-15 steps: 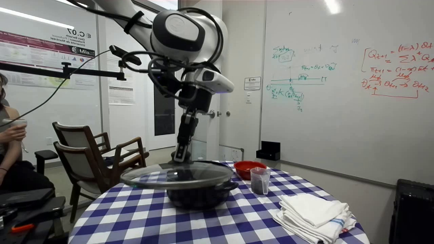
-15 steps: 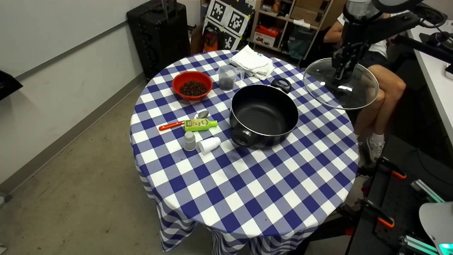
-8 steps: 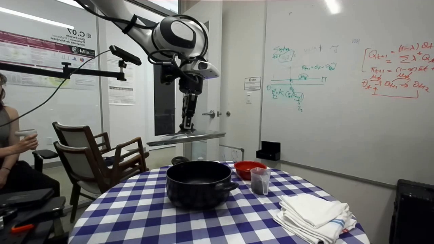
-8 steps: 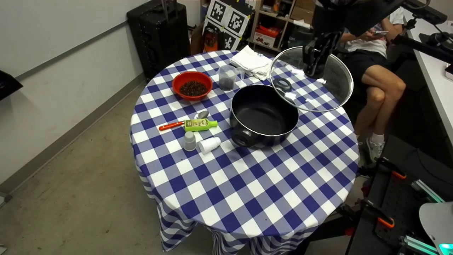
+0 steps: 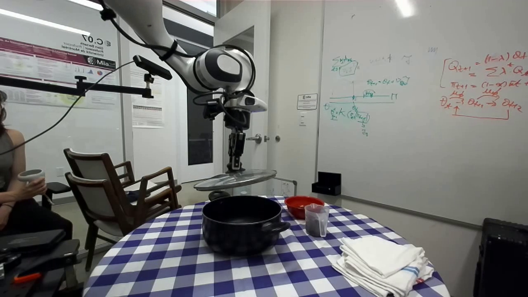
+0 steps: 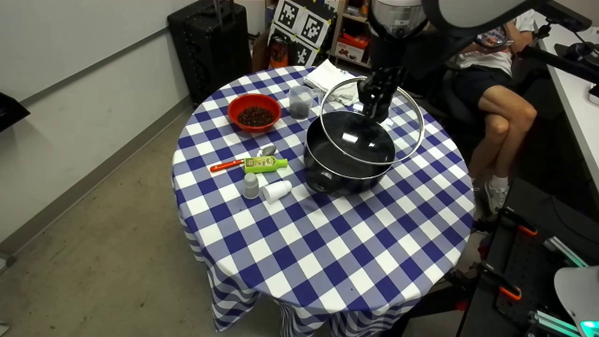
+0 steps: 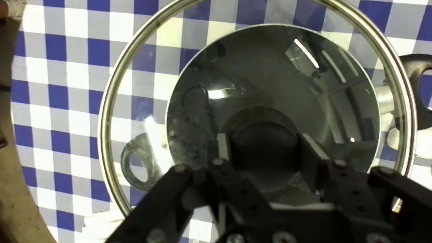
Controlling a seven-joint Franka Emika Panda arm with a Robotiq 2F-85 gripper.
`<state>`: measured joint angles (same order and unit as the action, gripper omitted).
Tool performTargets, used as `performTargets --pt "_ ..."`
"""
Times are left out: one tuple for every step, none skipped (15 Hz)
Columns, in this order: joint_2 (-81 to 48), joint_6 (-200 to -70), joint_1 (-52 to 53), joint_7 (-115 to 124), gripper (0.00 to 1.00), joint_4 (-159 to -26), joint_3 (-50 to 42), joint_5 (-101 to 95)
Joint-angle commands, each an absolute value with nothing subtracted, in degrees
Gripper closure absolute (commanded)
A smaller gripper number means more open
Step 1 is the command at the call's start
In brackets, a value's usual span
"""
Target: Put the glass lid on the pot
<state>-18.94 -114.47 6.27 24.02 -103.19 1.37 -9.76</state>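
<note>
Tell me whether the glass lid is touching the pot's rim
Apart. An exterior view shows it: the glass lid hangs higher than the pot, with a plain gap between the lid's lower edge and the pot's rim.

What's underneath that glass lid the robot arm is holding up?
Through the glass lid, the wrist view shows the black pot, one handle and checked tablecloth. The gripper and the knob it grips hide part of the pot's inside; reflections blur more.

The glass lid [image 7: 256,84] is gleaming inside its metallic rim [image 7: 105,135]; in an exterior view, at ten o'clock from the smooth pot [image 6: 327,159], the bowl [image 6: 255,99] is looking like plastic.
</note>
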Motion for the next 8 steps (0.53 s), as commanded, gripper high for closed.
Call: performTargets --pt "-22.73 -115.34 6.38 23.86 0.75 -99.48 1.13 -6.67" --pt "-23.36 -115.73 6.38 23.7 0.75 -99.26 1.1 -5.92" --pt "-23.92 -116.06 6.43 23.6 0.75 -99.13 1.12 -5.24" --pt "-24.38 -116.4 6.55 23.73 0.75 -98.96 1.08 -4.68" --pt "-24.82 -116.59 6.66 23.76 0.75 -98.82 1.05 -4.26" --pt "-25.17 -116.57 6.73 23.83 0.75 -98.6 0.96 -3.97" --pt "-25.36 -116.59 6.76 23.92 0.75 -98.54 0.84 -3.79" --pt "-25.49 -116.48 6.74 23.97 0.75 -98.42 0.71 -3.67"
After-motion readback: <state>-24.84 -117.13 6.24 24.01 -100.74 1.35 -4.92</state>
